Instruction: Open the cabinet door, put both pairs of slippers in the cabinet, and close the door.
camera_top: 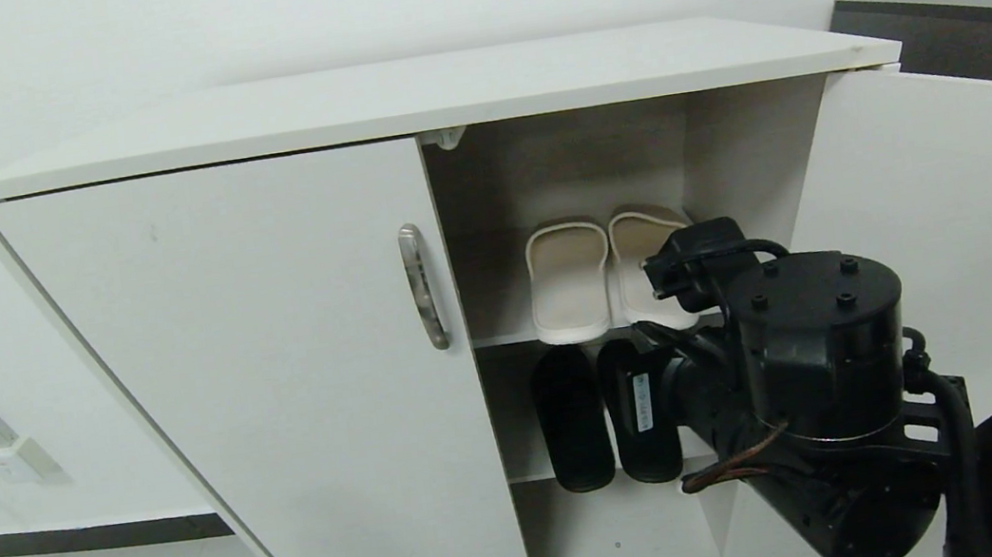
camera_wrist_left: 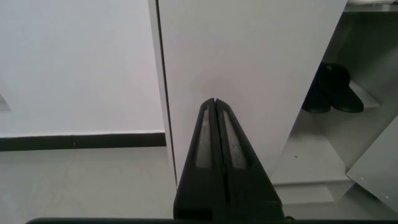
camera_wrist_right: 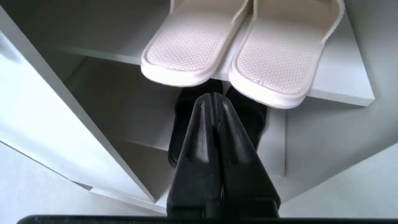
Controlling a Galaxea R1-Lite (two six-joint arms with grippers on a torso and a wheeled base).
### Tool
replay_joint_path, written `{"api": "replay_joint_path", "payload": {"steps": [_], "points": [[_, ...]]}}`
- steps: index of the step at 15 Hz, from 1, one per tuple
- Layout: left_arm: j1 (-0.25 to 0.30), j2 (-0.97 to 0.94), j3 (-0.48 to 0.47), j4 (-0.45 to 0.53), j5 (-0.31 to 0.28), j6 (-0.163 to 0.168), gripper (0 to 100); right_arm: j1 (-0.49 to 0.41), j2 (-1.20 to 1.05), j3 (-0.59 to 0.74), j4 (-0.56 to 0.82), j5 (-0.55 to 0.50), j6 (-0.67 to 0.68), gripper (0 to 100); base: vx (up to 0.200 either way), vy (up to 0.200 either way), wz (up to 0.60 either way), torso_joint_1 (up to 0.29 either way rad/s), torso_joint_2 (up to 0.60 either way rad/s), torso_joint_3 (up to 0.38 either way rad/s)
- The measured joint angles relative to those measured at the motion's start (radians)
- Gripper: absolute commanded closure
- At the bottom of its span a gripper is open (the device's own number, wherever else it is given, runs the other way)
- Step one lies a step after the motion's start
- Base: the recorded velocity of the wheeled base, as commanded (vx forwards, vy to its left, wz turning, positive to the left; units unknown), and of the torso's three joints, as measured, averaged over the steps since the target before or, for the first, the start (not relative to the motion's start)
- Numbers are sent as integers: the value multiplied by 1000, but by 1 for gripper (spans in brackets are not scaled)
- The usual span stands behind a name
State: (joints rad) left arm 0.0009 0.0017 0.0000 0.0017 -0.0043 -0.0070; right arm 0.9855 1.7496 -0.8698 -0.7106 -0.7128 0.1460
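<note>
Inside the cabinet (camera_top: 395, 95), right door (camera_top: 949, 228) swung open, cream slippers (camera_top: 569, 283) sit on the upper shelf and black slippers (camera_top: 574, 431) on the shelf below. Right gripper (camera_wrist_right: 214, 99) is clenched, empty, just before the shelves. Left gripper (camera_wrist_left: 214, 102) is also clenched, empty, facing the closed left door (camera_top: 259, 367).
</note>
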Motion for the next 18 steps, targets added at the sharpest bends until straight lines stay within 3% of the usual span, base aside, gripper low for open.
{"api": "replay_joint_path", "payload": {"steps": [5,18], "points": [[1,0,0,0,-1,0,100,0,-1,1,-1,-3,0,100,0,0,0,0,0,0],[0,0,0,0,-1,0,100,0,-2,8,-1,0,0,100,-200,0,0,3,2,3]]}}
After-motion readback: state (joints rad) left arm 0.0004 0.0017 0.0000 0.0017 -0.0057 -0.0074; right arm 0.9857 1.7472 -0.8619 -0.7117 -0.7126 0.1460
